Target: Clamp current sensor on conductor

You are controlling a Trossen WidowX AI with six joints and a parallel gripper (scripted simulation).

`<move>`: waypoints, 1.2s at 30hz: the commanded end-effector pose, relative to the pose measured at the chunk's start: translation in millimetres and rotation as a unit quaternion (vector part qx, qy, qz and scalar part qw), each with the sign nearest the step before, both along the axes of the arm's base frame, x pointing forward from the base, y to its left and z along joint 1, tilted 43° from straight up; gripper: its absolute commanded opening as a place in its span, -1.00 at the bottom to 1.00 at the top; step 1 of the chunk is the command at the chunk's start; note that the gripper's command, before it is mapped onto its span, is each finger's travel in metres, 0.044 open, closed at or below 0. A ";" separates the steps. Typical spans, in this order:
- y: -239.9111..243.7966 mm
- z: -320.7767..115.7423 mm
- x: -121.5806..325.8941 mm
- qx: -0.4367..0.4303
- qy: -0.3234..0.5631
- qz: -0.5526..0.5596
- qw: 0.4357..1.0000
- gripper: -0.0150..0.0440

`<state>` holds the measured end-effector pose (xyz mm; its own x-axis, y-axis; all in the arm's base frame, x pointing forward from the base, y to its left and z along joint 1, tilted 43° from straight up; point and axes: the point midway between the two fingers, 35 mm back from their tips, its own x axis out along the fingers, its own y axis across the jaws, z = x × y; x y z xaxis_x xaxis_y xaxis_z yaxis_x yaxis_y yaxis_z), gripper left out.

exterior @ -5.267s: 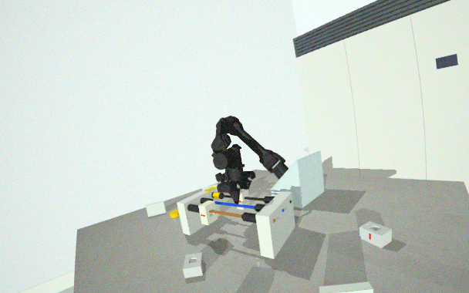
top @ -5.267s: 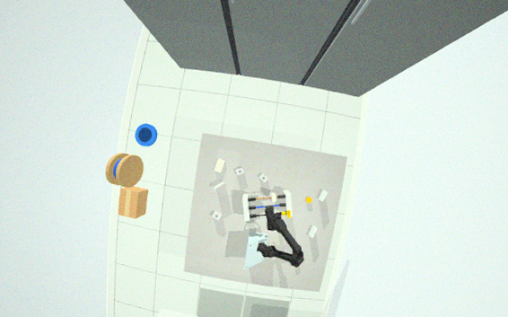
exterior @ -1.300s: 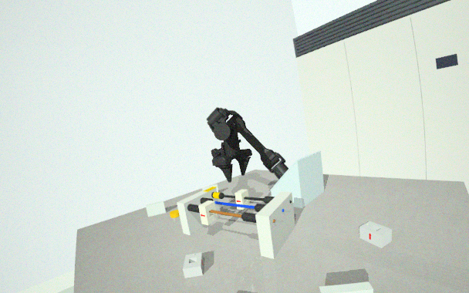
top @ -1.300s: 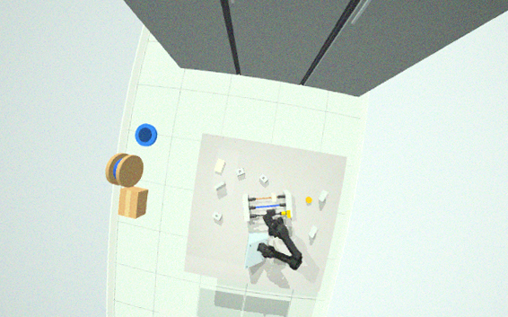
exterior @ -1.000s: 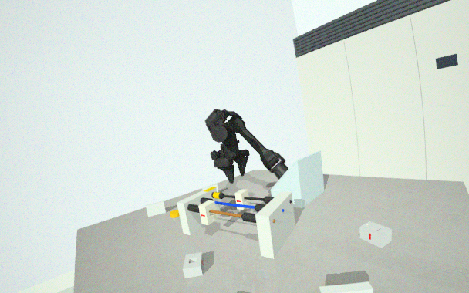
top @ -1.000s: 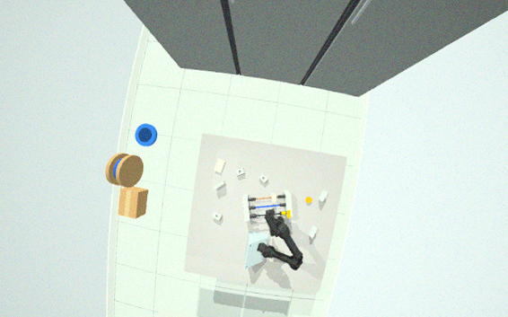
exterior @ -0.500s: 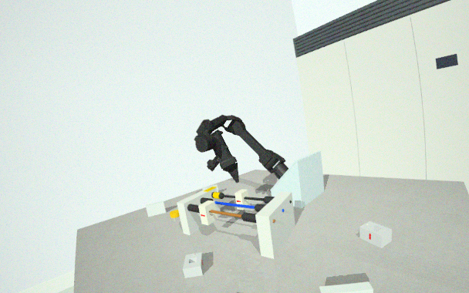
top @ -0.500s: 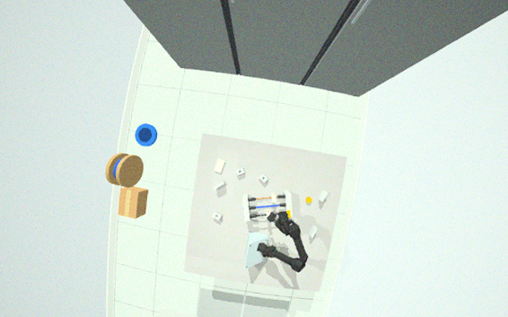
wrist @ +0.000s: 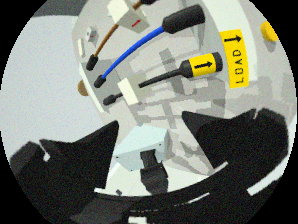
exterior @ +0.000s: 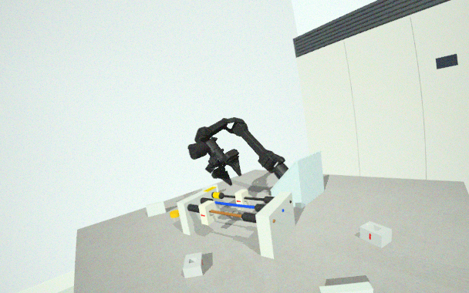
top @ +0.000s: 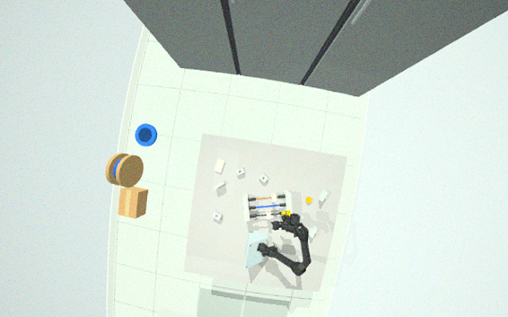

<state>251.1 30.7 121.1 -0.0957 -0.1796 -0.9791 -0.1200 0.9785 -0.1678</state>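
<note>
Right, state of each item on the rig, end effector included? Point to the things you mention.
End effector point(top: 275, 221) point(exterior: 236, 180) point(wrist: 150, 119): open, nothing between the fingers.
LOAD conductor point(top: 260, 214) point(exterior: 252, 198) point(wrist: 160, 79): strung between the end plates, a white block round it.
Its white block point(top: 269, 214) point(exterior: 241, 197) point(wrist: 128, 91): in place; latching can't be told.
Blue conductor point(top: 268, 207) point(exterior: 235, 204) point(wrist: 131, 48): strung, no block on it.
Brown conductor point(top: 263, 198) point(exterior: 227, 213) point(wrist: 105, 40): strung, white block round it.
</note>
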 end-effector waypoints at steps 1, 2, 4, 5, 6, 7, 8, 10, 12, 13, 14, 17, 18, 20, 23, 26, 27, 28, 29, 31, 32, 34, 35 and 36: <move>-20.3 23.8 -5.5 0.135 -0.040 0.301 0.943 1.00; -21.5 25.4 -5.8 0.140 -0.045 0.321 0.935 1.00; -23.9 28.5 -6.4 0.148 -0.057 0.363 0.918 1.00; -25.2 30.1 -6.7 0.151 -0.063 0.384 0.909 1.00; -27.1 32.7 -7.2 0.156 -0.074 0.401 0.900 1.00; -28.2 34.3 -7.5 0.157 -0.080 0.421 0.890 1.00; -29.4 36.0 -7.8 0.158 -0.086 0.442 0.879 1.00; -31.6 39.3 -8.4 0.158 -0.099 0.481 0.856 1.00; -33.8 42.7 -9.1 0.156 -0.113 0.521 0.832 1.00; -35.0 44.4 -9.4 0.154 -0.120 0.539 0.819 1.00; -36.1 46.1 -9.7 0.151 -0.126 0.558 0.806 1.00; -39.8 52.2 -10.9 0.139 -0.149 0.612 0.764 1.00; -40.7 53.7 -11.2 0.134 -0.154 0.630 0.749 1.00; -42.1 56.1 -11.7 0.122 -0.161 0.667 0.717 1.00; -42.8 57.3 -11.9 0.117 -0.165 0.681 0.704 1.00; -42.8 57.3 -11.9 0.117 -0.165 0.681 0.704 1.00; -42.8 57.3 -11.9 0.117 -0.165 0.681 0.704 1.00; -42.8 57.3 -11.9 0.117 -0.165 0.681 0.704 1.00; -42.8 57.3 -11.9 0.117 -0.165 0.681 0.704 1.00; -42.8 57.3 -11.9 0.117 -0.165 0.681 0.704 1.00; -42.8 57.3 -11.9 0.117 -0.165 0.681 0.704 1.00; -42.8 57.3 -11.9 0.117 -0.165 0.681 0.704 1.00; -42.2 53.7 -11.4 0.128 -0.152 0.654 0.730 1.00; -42.2 53.7 -11.4 0.128 -0.152 0.654 0.730 1.00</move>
<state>239.5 -11.5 175.6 0.2260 0.2727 -0.9352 -0.9741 0.0573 -0.2186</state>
